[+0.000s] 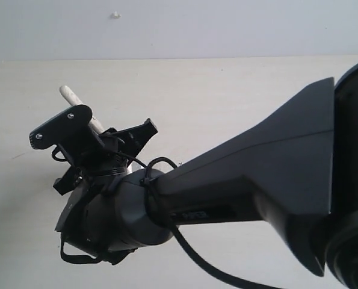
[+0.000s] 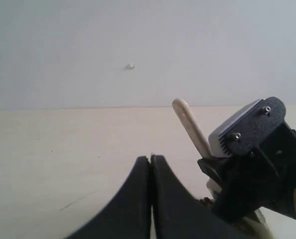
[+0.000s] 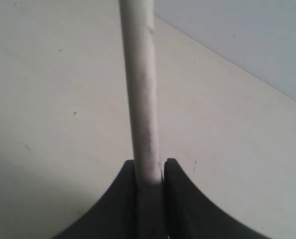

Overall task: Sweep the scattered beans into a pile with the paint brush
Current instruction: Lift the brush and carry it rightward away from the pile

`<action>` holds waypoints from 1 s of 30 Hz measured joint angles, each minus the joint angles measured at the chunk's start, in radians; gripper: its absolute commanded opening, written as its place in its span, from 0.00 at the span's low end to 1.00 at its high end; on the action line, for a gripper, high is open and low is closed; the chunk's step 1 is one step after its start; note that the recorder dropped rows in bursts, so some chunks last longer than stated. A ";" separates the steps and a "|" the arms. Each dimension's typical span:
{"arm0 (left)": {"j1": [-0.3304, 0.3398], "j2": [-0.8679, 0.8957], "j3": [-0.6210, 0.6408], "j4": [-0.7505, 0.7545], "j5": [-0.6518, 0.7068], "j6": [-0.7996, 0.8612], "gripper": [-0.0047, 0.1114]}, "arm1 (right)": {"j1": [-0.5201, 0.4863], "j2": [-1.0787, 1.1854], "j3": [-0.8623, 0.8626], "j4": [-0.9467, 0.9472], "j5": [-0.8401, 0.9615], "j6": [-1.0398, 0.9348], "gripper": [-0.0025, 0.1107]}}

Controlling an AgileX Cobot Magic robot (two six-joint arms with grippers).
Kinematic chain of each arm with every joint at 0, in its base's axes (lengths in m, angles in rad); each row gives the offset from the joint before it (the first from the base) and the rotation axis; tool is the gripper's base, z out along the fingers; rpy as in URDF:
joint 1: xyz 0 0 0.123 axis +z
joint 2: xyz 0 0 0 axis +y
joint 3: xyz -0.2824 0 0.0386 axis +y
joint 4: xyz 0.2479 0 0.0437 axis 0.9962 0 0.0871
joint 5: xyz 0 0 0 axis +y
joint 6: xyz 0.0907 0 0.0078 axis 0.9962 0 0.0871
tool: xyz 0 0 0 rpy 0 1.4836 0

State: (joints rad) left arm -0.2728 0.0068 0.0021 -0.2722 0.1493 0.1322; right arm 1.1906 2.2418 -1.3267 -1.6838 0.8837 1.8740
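The right gripper (image 3: 150, 163) is clenched on the paint brush (image 3: 143, 99). Its two dark jaws press on the pale wooden handle from both sides, and a long part of the handle stands out beyond them, away from the table (image 1: 227, 96). The bristle end is under the right gripper and is almost fully hidden by it. The left gripper (image 2: 150, 159) waits near the right gripper with its jaws pressed together and nothing between them.

I cannot see the beans with certainty. There are some small dark specks just under the right gripper in the left wrist view, but they are too blurred to name.

I think the brush is light and easy to carry. The handle is stiff and looks smooth, so it could turn or slip between the jaws if the bristles are pushed hard on the table. A hold closer to the metal band would probably give more control than a hold far up the handle. The bristles are soft and will bend. The beans are tiny and round, so I expect they roll away easily, and slow, light strokes would suit them.
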 measured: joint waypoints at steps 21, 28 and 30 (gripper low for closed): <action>0.000 0.000 0.000 0.000 0.000 0.000 0.04 | 0.004 -0.168 0.000 0.142 0.189 -0.239 0.02; 0.000 0.000 0.000 0.000 0.000 0.000 0.04 | -0.079 -0.304 0.000 0.488 0.144 -0.777 0.02; 0.000 0.000 0.000 0.000 0.000 0.000 0.04 | -0.171 -0.335 0.000 0.697 0.093 -0.992 0.02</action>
State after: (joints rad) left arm -0.2728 0.0068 0.0021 -0.2722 0.1493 0.1322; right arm 1.0193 1.9067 -1.3267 -0.9863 0.9763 0.8815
